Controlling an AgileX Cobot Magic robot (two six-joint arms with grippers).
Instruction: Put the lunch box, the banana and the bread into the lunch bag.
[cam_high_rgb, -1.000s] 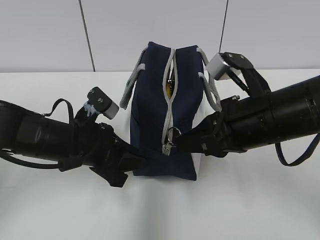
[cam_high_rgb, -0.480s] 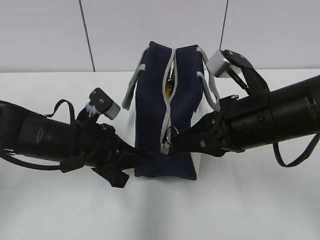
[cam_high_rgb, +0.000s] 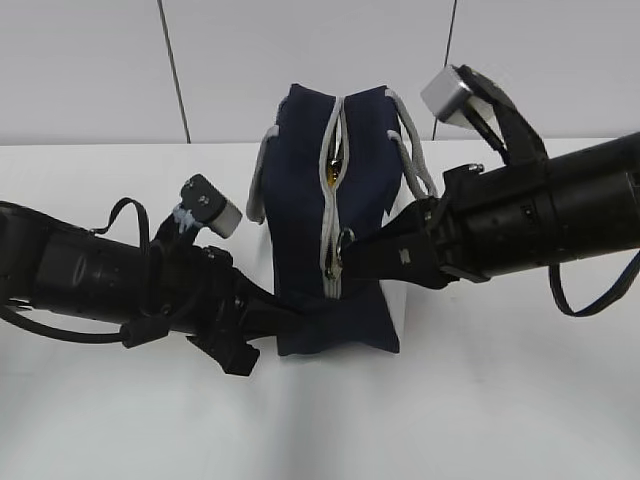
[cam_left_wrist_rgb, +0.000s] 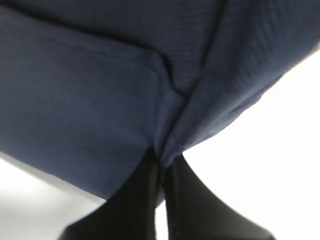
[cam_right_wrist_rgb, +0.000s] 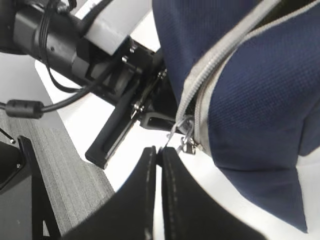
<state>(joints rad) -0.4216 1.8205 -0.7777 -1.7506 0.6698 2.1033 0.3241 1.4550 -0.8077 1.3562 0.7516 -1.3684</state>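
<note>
The navy lunch bag (cam_high_rgb: 300, 220) stands on the white table with its grey zipper (cam_high_rgb: 330, 190) facing me, mostly open, a yellow sliver of the banana (cam_high_rgb: 333, 160) showing in the gap near the top. My left gripper (cam_high_rgb: 295, 318) is shut on a pinch of the bag's bottom fabric (cam_left_wrist_rgb: 165, 145). My right gripper (cam_high_rgb: 350, 262) is shut on the zipper's ring pull (cam_right_wrist_rgb: 176, 131), low on the bag (cam_right_wrist_rgb: 250, 85). The lunch box and the bread are hidden.
Grey webbing handles (cam_high_rgb: 410, 160) hang on both sides of the bag. The white table (cam_high_rgb: 500, 400) spreads around; a grey wall stands behind. The left arm (cam_right_wrist_rgb: 75, 45) shows in the right wrist view.
The right gripper has risen a little with the ring pull, and the slider sits higher. The bag has tilted slightly. The left gripper has taken hold of the bag.
</note>
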